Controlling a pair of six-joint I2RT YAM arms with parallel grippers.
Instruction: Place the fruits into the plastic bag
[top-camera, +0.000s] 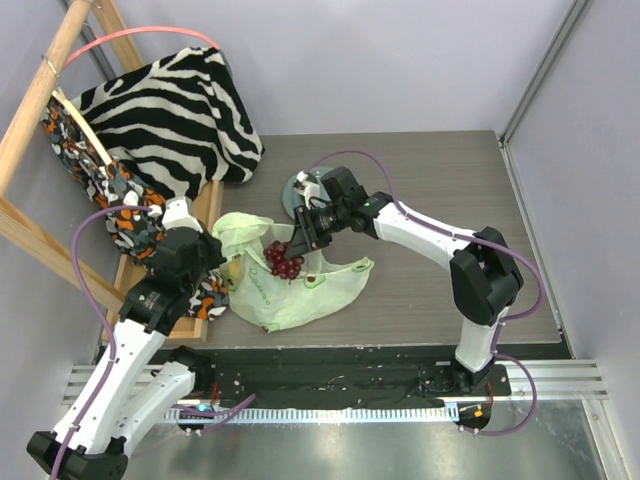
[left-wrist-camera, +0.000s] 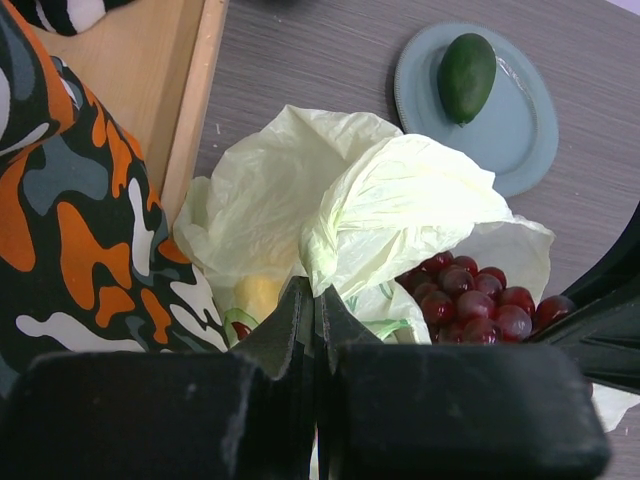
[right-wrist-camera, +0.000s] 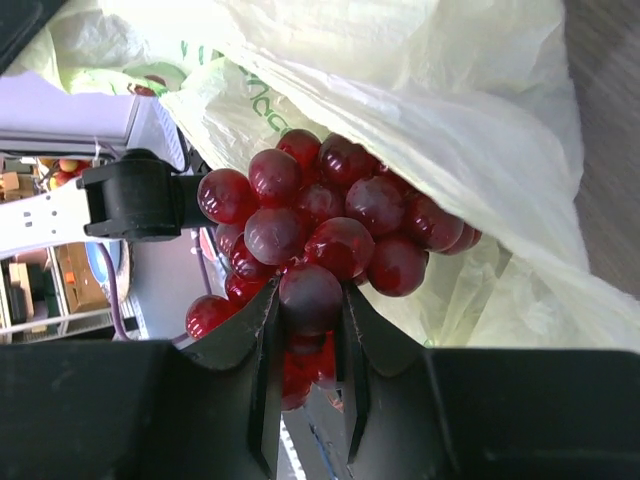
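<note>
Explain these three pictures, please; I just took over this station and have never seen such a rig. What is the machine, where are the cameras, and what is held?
Two robot arms are bolted at the near edge of a table, each ending in a two-finger gripper. One picture looks down from above and behind them; the other two come from cameras on the left and right wrists. The left gripper is shut on the edge of the plastic bag. The right gripper clamps a bunch of grapes at the bag's mouth. Past the bag, an avocado lies on a plate. A zebra cloth is draped at the far left.
</note>
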